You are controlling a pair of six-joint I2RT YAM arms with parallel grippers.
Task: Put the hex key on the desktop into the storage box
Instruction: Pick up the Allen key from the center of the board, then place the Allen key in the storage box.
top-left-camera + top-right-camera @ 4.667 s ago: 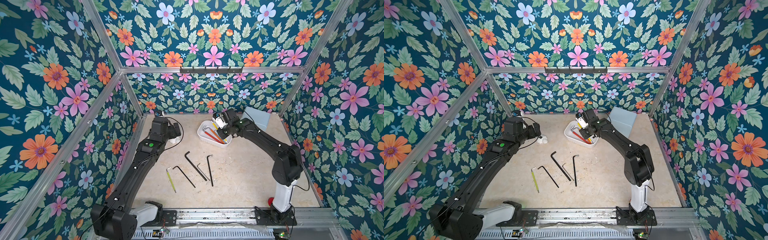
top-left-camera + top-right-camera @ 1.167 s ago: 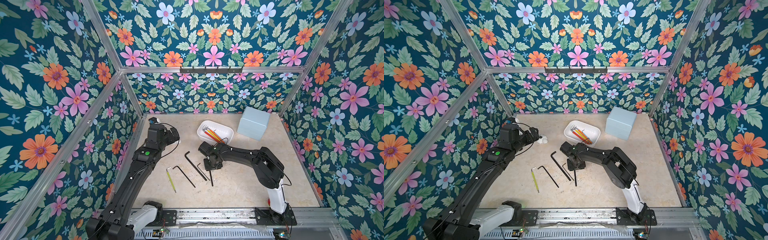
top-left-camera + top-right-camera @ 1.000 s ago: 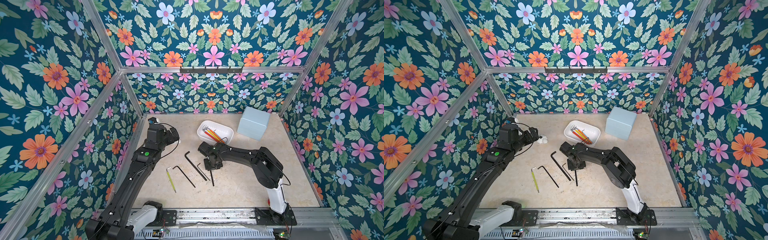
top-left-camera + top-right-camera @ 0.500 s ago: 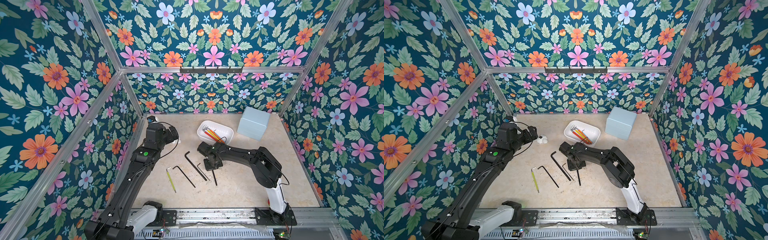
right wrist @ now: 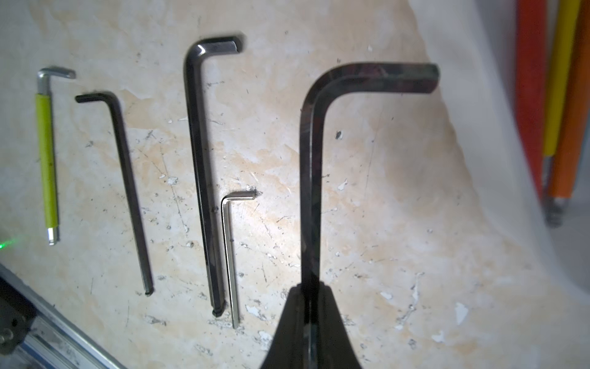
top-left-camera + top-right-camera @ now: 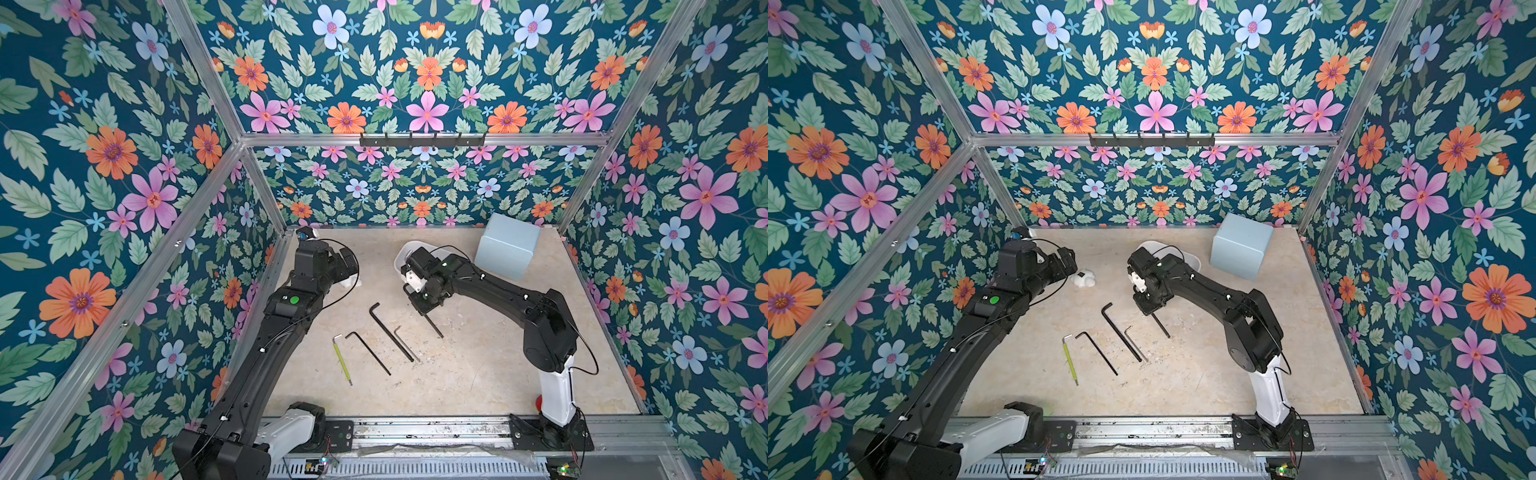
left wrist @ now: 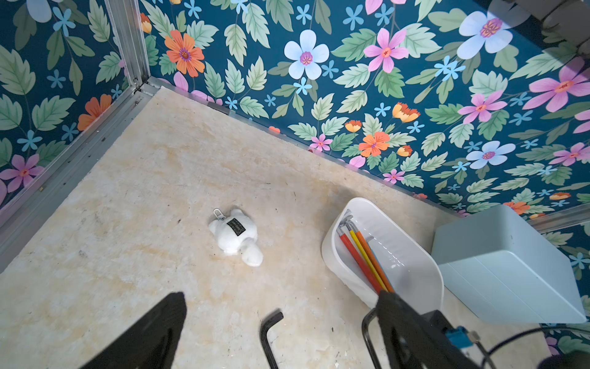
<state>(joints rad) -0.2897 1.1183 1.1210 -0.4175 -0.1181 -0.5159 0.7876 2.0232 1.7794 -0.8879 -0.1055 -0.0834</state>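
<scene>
done: 3 coloured-sleeve hex keys (image 7: pixel 367 258) in shallow white plastic storage box (image 7: pixel 412 255) | now: right hand (image 5: pixel 308 306) clamped on black L-shaped hex key (image 5: pixel 314 166), lifted nr box | left: 4 keys on beige tabletop (image 6: pixel 478 374) | left hand (image 7: pixel 281 332) spread apart, idle

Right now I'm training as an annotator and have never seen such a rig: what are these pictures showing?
Two black robot arms stand at the edge of a beige desktop. Two pictures look down from above; two come from cameras on the arms' wrists. The right gripper is shut on a black hex key. Four more keys lie in a row, one with a green sleeve. The white storage box holds coloured keys, beside a pale blue box. The left gripper, open, hovers near a white plush toy.
</scene>
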